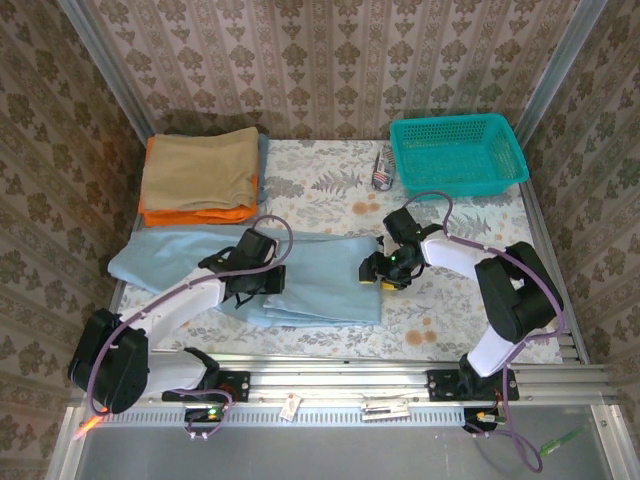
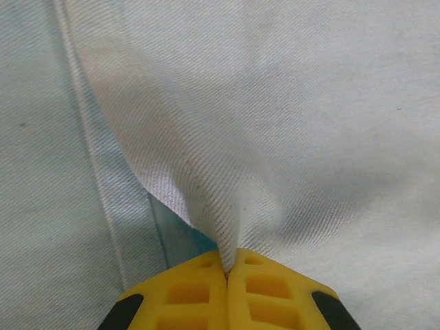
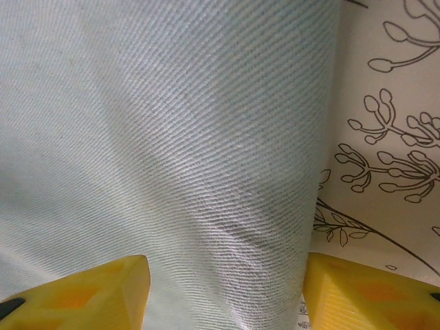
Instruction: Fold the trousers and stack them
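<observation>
The left fingers (image 2: 189, 292) clamp a fold of the pale light-blue cloth trousers (image 2: 289, 124); the right fingers (image 3: 89, 292) stand apart astride their edge.

Pinching trousers (image 2: 309, 137) fold w/ L gripper (image 2: 227, 265), pads pressed together; L arm stretched fwd-right, low. Holding R gripper (image 3: 227, 289) jaws apart, pointed down; R arm bent at elbow, forearm reaching left.

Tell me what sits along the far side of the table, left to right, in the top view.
Tan folded garment, lying on the orange folded garment → small grey object, too small to identify → teal basket.
</observation>
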Motion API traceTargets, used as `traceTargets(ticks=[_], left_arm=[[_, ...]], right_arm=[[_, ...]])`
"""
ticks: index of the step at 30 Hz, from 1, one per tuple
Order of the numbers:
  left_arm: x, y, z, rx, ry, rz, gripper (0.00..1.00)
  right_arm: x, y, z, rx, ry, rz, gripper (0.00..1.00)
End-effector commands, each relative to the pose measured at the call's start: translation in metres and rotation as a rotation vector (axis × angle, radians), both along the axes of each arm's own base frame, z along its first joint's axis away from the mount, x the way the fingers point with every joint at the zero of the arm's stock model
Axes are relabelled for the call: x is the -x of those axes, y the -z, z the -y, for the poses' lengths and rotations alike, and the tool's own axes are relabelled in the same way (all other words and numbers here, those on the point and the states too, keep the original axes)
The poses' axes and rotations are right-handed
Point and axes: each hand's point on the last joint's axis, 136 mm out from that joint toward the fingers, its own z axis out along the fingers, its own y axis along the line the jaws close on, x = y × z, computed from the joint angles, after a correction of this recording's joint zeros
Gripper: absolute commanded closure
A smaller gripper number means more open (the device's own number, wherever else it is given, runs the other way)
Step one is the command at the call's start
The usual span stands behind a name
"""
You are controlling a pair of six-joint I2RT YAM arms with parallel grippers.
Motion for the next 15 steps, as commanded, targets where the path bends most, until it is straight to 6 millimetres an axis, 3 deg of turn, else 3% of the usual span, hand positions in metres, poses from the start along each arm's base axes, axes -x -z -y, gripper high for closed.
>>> traceTargets(ticks=[1, 3, 6, 9, 12, 15], left_arm=[[0.0, 0.005, -0.015, -0.092, -0.022, -0.016, 1.0], [0.006, 0.017, -0.015, -0.088, -0.035, -0.066, 0.95], [0.018, 0.035, -0.014, -0.072, -0.051, -0.132, 0.52], [0.031, 0.041, -0.015, -0.081, -0.056, -0.15, 0.32], [0.042, 0.038, -0.019, -0.106, -0.059, -0.145, 0.31], [0.051, 0.037, -0.013, -0.063, -0.052, -0.149, 0.45]], right_arm=[[0.002, -0.007, 0.002, -0.004, 0.008, 0.013, 0.39], [0.001, -0.008, 0.002, -0.006, 0.009, 0.014, 0.39], [0.001, -0.009, 0.002, -0.005, 0.008, 0.018, 0.38], [0.001, -0.01, 0.003, -0.003, 0.007, 0.017, 0.38], [0.0, -0.01, 0.003, -0.004, 0.006, 0.02, 0.38], [-0.003, -0.01, 0.001, -0.012, 0.011, 0.021, 0.38]])
